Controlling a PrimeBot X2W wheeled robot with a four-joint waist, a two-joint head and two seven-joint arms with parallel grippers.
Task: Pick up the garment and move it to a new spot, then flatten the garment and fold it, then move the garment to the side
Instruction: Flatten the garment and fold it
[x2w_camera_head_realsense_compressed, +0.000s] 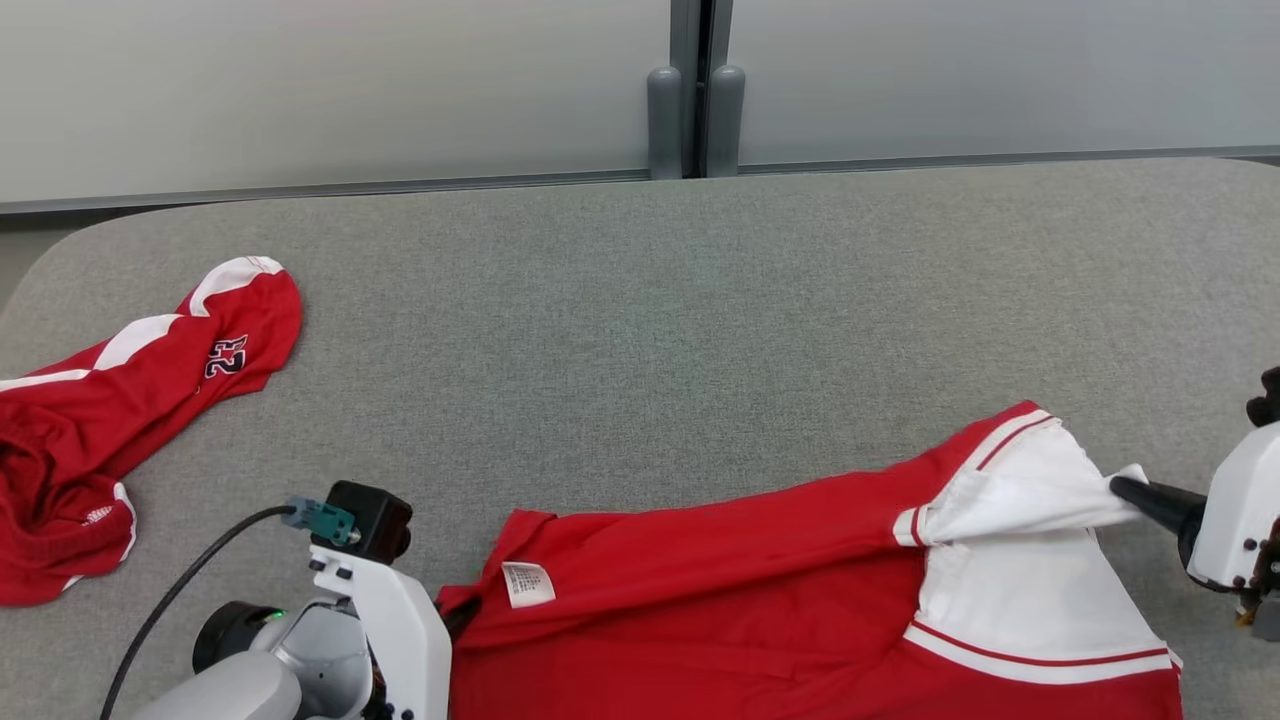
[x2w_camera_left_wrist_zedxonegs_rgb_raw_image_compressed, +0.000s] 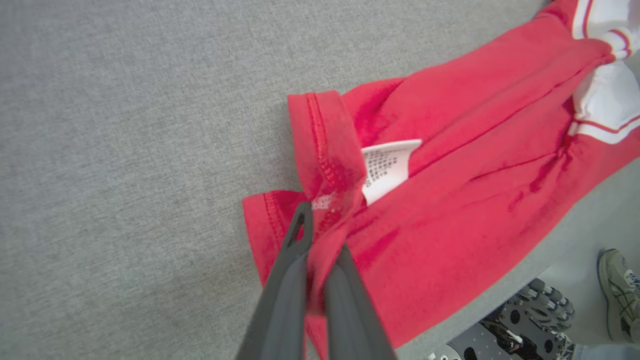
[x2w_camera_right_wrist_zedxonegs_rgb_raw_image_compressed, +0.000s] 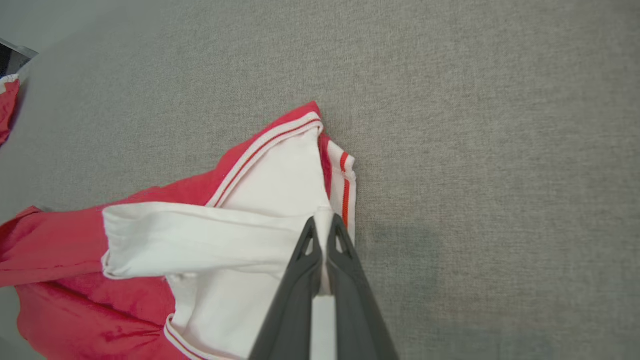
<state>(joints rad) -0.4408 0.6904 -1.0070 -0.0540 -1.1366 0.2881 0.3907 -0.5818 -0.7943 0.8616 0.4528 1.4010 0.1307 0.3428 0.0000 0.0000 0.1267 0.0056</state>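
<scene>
**Garment pinched at both ends on grey table**

Surface and room: The table (x2w_camera_head_realsense_compressed: 640, 320) was covered in grey woven cloth with rounded far corners. Pale wall panels (x2w_camera_head_realsense_compressed: 300, 90) ran along the top of the head view, split at top centre by a grey post (x2w_camera_head_realsense_compressed: 695, 120). At the lower right of the left wrist view, past the table edge, a person's shoe (x2w_camera_left_wrist_zedxonegs_rgb_raw_image_compressed: 617, 295) stood on a light floor.

Left: A second red garment (x2w_camera_head_realsense_compressed: 120, 420) with white stripes lay crumpled at the left edge of the head view, well apart from both arms. A black cable (x2w_camera_head_realsense_compressed: 180, 590) ran to the left wrist.

Centre: The left gripper (x2w_camera_left_wrist_zedxonegs_rgb_raw_image_compressed: 322, 232) was clenched on a bunched red hem at the garment's left end. The garment (x2w_camera_head_realsense_compressed: 720, 600), red with white sleeve panels, lay across the lower centre and lower right of the head view, against the table's near edge.

Right: The right gripper (x2w_camera_head_realsense_compressed: 1125, 488) was clamped on a corner of white sleeve fabric, lifted slightly off the cloth.

Markings: The second garment bore a dark number (x2w_camera_head_realsense_compressed: 226, 356), apparently 23. A white care label (x2w_camera_left_wrist_zedxonegs_rgb_raw_image_compressed: 385, 167) sat just beyond the left fingers; its print was too small to read.
</scene>
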